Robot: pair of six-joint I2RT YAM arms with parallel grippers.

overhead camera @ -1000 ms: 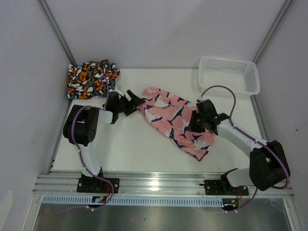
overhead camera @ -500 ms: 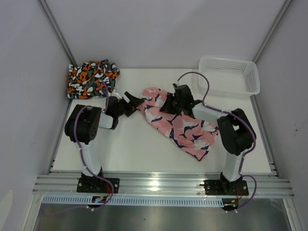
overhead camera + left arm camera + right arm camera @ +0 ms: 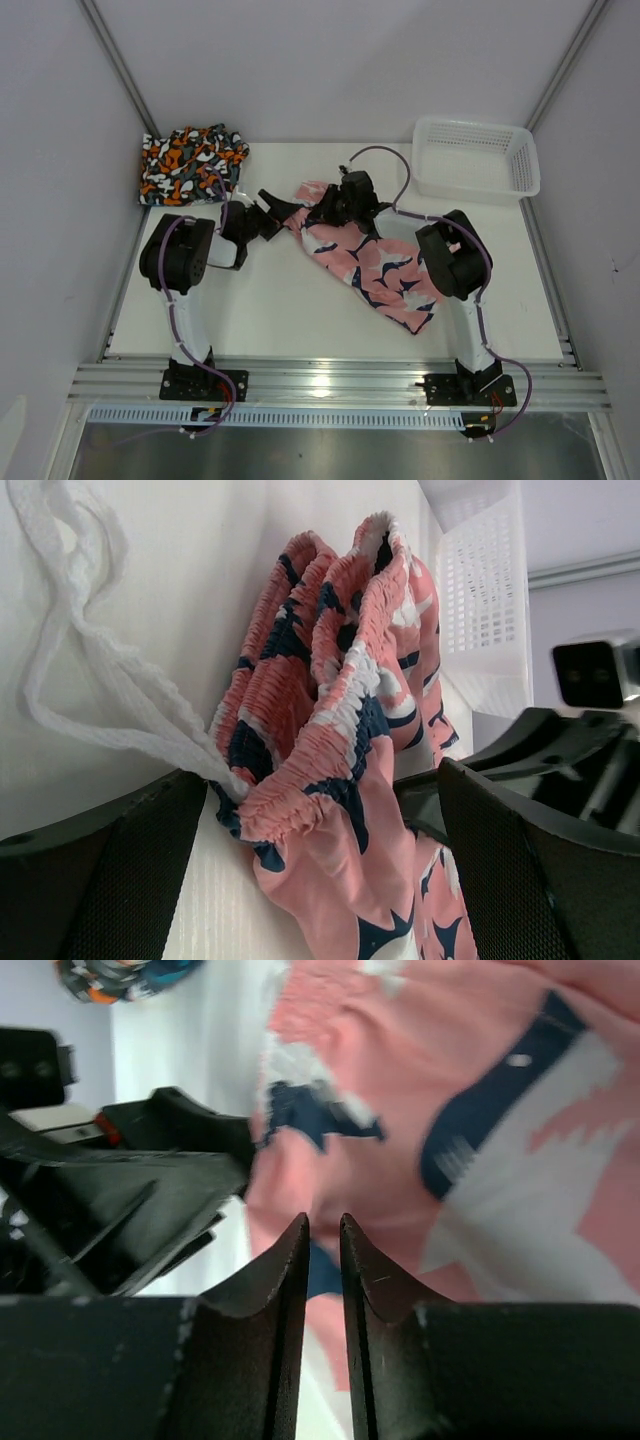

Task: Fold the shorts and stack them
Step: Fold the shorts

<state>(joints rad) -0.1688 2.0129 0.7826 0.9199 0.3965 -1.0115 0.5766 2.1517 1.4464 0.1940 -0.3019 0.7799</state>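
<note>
Right gripper (image 3: 323,1225) has swung to upper centre, nearly closed and empty; left gripper (image 3: 280,208) gapes around the shorts (image 3: 375,260) waistband (image 3: 330,680). Crowded grippers could collide, dragging fabric askew.

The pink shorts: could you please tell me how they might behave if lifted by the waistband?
Probably floppy: the pink shorts lie rumpled, so they would likely sag. The gathered waistband may stretch, and the loose drawstring could trail.

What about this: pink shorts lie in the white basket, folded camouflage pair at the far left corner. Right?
No. The top view shows the pink shorts on the table, left of the white basket, not in it. The folded camouflage pair is at the far left corner.
</note>
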